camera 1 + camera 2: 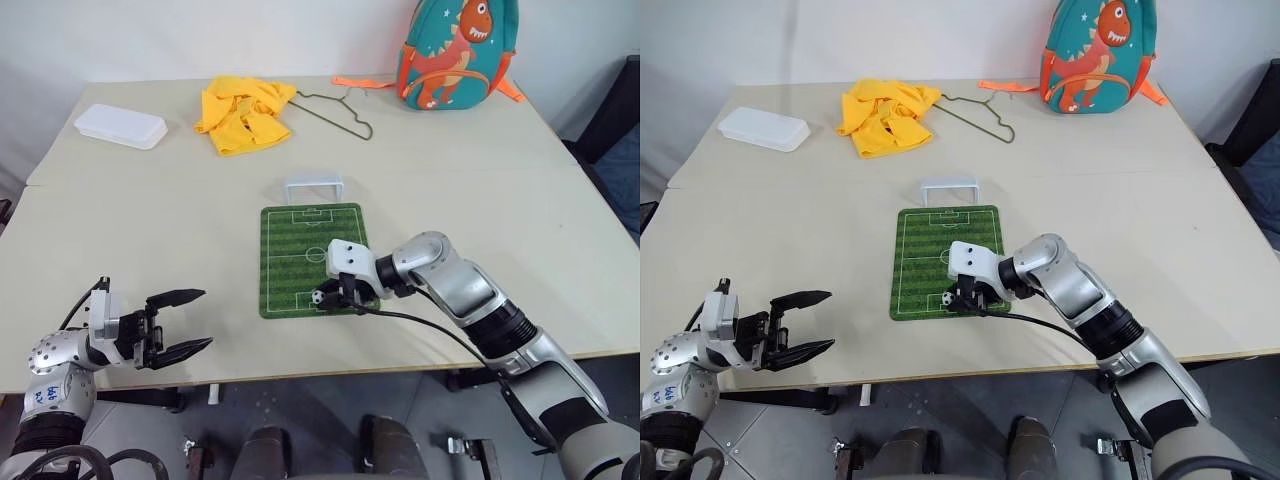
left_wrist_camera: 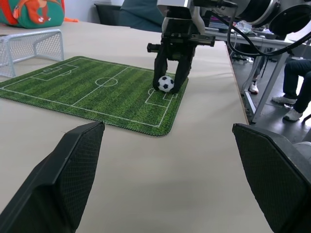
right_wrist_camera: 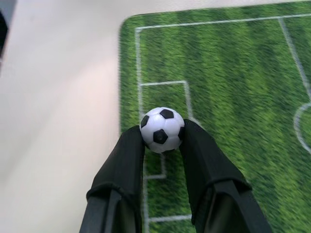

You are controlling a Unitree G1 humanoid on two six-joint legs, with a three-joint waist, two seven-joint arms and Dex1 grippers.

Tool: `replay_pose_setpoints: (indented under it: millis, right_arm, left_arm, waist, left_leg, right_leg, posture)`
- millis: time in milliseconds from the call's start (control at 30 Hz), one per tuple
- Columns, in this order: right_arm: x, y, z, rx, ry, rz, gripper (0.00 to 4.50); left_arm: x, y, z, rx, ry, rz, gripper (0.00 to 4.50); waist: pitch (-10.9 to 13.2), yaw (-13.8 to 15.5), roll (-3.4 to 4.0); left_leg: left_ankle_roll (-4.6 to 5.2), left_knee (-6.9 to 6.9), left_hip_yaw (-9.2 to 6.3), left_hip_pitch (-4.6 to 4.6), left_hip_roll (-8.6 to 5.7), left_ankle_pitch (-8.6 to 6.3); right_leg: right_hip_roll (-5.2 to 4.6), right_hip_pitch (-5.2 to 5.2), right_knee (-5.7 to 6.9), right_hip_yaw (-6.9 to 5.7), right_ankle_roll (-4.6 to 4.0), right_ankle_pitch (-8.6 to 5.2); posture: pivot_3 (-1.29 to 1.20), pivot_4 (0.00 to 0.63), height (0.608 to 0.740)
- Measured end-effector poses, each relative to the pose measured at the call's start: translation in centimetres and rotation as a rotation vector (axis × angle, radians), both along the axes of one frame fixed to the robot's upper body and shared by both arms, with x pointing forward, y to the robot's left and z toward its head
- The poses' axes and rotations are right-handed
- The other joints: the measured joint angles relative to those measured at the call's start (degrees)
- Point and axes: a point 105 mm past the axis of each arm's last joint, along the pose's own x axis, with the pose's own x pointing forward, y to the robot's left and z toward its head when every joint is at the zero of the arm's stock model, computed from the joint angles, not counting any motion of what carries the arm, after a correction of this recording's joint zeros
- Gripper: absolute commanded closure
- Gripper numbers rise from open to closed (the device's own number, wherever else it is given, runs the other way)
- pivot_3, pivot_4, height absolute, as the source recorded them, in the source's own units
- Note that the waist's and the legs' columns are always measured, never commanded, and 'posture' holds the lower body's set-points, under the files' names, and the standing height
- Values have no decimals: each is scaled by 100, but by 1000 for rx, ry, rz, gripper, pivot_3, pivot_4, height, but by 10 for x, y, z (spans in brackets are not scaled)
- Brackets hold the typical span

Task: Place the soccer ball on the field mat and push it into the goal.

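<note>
Soccer ball [image 3: 162,128] pinched, no legible writing

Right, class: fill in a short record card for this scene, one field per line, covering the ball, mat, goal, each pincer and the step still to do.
ball: pinched in the right pincer, over the mat's near penalty box
mat: flat on the table
goal: upright at the mat's far end
left pincer: open, holding nothing, at the table's near edge
still to do: release the ball, push it into the goal
</note>
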Motion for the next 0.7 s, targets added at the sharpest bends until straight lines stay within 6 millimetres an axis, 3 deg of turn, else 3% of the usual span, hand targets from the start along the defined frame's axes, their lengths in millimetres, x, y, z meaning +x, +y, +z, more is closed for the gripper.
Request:
replay_pose_setpoints:
  millis: [433, 700]
  right_arm:
    - [-1, 4, -2, -8, -6, 11, 3696]
    - [-6, 1, -3, -12, 4, 47, 1057]
  left_arm:
    - [1, 0, 2, -15, -18, 14, 0]
    - [4, 0, 5, -8, -37, 18, 0]
  waist:
    - [0, 1, 0]
    - [0, 2, 0]
  left_leg:
    - [-1, 0, 0, 0, 0, 0]
    - [-1, 0, 0, 1, 0, 0]
  right_leg:
    - [0, 0, 0, 0, 0, 0]
    - [0, 0, 1, 0, 0, 0]
  posture:
    - [0, 150, 740]
    - [0, 150, 740]
